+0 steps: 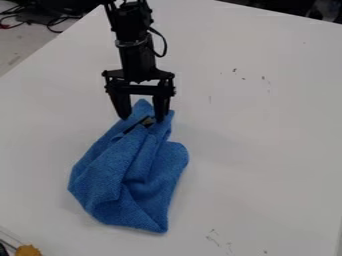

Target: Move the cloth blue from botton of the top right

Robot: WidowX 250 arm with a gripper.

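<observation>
Blue cloth [133, 175]: lying crumpled on white table [267, 130], long end pointing toward black gripper [141, 118]. Gripper hanging at cloth's far end. Likely step: grasping. Probably needing to go lower, straddling a thick ridge at cloth's far end, pinching deep before any lift; otherwise risking slipping off or catching only a top layer. Then probably dragging low and slow toward upper right of cloth's present spot. Fingers [122, 104] standing wide apart, spanning cloth's narrow end, apparently clamping nothing; right-hand tip overlapping cloth, contact impossible to tell.
</observation>
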